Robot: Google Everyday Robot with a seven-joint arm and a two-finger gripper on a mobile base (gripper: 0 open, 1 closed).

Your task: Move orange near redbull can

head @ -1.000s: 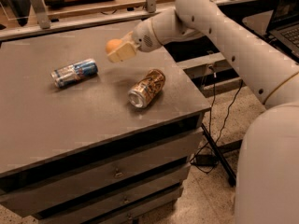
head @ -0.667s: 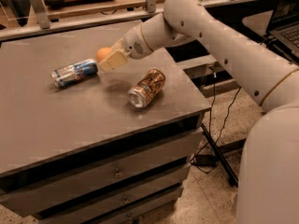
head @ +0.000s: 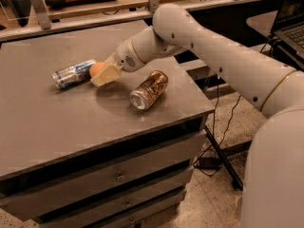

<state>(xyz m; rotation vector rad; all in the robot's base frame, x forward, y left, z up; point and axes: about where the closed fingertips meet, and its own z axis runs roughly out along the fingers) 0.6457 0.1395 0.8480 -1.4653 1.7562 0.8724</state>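
Note:
The redbull can (head: 72, 73), slim, blue and silver, lies on its side at the back left of the grey table (head: 52, 122). My gripper (head: 102, 72) is shut on the orange (head: 96, 69), a small round fruit, and holds it just right of the can's end, close above the tabletop. The cream fingers (head: 107, 74) cover the orange's right side. The white arm reaches in from the right.
A fatter gold-and-brown can (head: 149, 90) lies on its side right of the gripper. The table's right edge is near it. Drawers sit below the front edge. A shelf rail (head: 95, 18) runs behind the table. Cables (head: 216, 127) lie on the floor at the right.
My gripper has moved left and down with the orange, from above the gold can's far side to right beside the redbull can. Both cans have stayed put.

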